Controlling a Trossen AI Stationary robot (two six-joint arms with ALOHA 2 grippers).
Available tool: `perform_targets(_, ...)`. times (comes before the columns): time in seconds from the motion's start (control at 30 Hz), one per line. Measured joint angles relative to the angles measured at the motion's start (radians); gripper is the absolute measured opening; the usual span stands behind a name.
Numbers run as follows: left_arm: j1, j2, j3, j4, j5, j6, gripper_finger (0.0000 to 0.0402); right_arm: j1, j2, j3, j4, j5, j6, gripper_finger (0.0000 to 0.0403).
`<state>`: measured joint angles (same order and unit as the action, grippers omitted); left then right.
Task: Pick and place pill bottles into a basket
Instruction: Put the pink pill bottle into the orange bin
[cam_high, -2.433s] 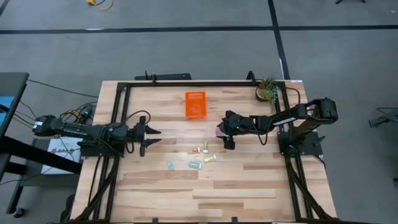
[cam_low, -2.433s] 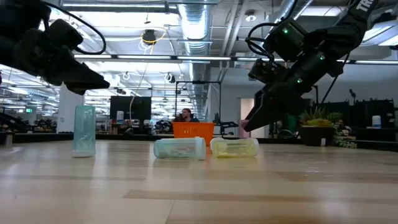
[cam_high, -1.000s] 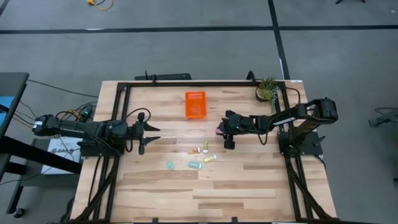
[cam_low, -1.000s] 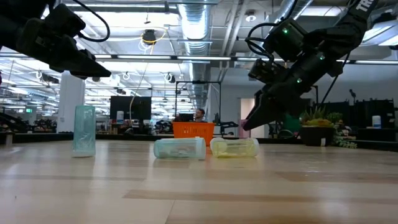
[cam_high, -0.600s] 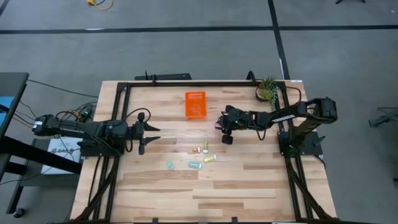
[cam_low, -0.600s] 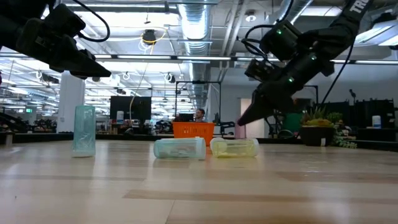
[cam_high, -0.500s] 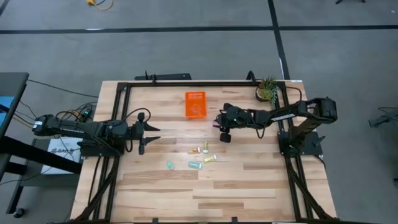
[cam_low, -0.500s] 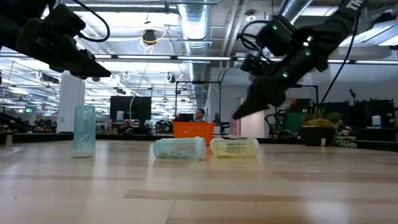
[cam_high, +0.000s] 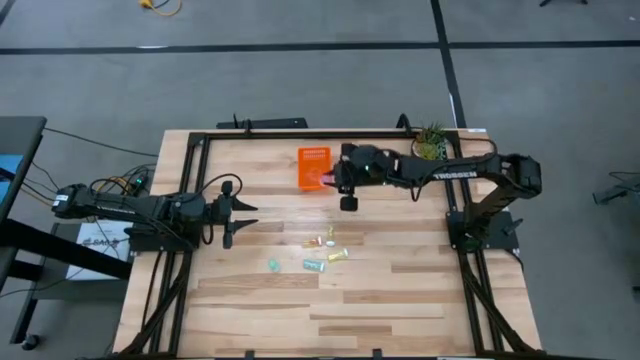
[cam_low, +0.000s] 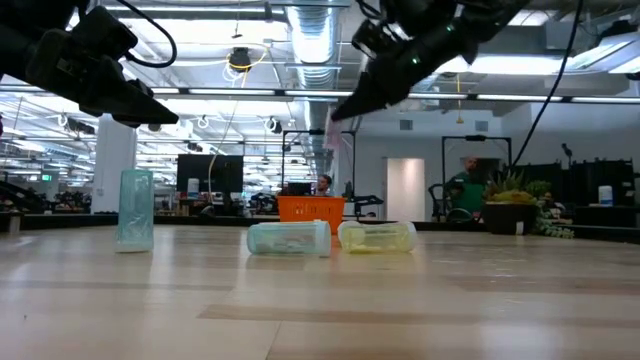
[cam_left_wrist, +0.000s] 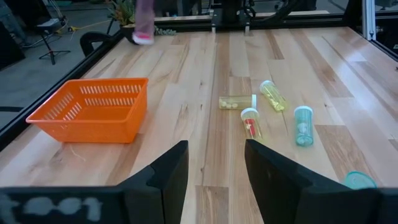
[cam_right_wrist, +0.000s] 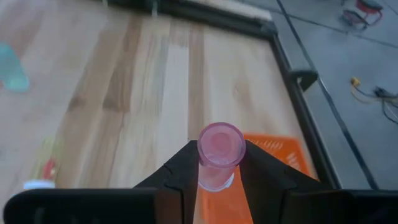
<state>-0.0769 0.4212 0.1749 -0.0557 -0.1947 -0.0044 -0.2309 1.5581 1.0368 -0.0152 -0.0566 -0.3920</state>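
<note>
My right gripper (cam_high: 336, 179) is shut on a pinkish-white pill bottle (cam_right_wrist: 219, 155), high above the table at the right rim of the orange basket (cam_high: 313, 168). The bottle also shows in the low view (cam_low: 341, 136). Several other pill bottles lie on the wood nearer the front: yellowish ones (cam_high: 326, 240) (cam_high: 337, 255) and a teal one (cam_high: 314, 266). Another teal bottle (cam_low: 135, 208) stands upright on its base. My left gripper (cam_high: 246, 218) hovers open at the table's left, with nothing between its fingers (cam_left_wrist: 168, 176). My right gripper pinches the pinkish-white bottle's side walls (cam_right_wrist: 204, 163) between its two fingers. The fingers (cam_low: 352, 104) slant down from the table's right. The bottle hangs roughly upright below the fingertips, lifted clear, and its round end (cam_right_wrist: 220, 140) faces the wrist camera.
A small potted plant (cam_high: 430, 145) stands at the far right corner. A black frame (cam_high: 300, 134) runs along the table's edges. Bare wood lies along the near edge (cam_high: 330, 320). A person (cam_low: 464, 190) stands in the room beyond.
My right gripper has risen and gone toward the table's far left, over to the basket's right rim, carrying the pinkish-white bottle up from just above the table. The left arm has kept still.
</note>
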Motion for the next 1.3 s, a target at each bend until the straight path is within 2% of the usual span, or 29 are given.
perform_targets(0.13,0.0,0.0,0.0,0.0,0.0,0.0,0.0149,-0.071,0.0,0.032,0.0,-0.108,0.0,0.0098)
perform_targets(0.27,0.0,0.0,0.0,0.0,0.0,0.0,0.0149,-0.144,0.002,0.038,-0.001,-0.168,0.0,0.0098)
perform_targets(0.53,0.0,0.0,0.0,0.0,-0.001,0.001,0.0149,-0.239,0.15,0.072,0.018,-0.185,0.026,0.0098)
perform_targets(0.83,0.0,0.0,0.0,-0.024,-0.002,-0.007,0.0149,-0.229,0.313,0.175,0.009,-0.216,0.026,0.0098)
perform_targets(0.97,0.0,0.0,0.0,-0.025,-0.002,-0.007,0.0149,-0.222,0.35,0.217,-0.031,-0.216,0.029,0.0098)
perform_targets(1.3,0.0,0.0,-0.001,-0.042,0.004,-0.035,0.0149,-0.208,0.394,0.222,-0.067,-0.206,0.062,0.0098)
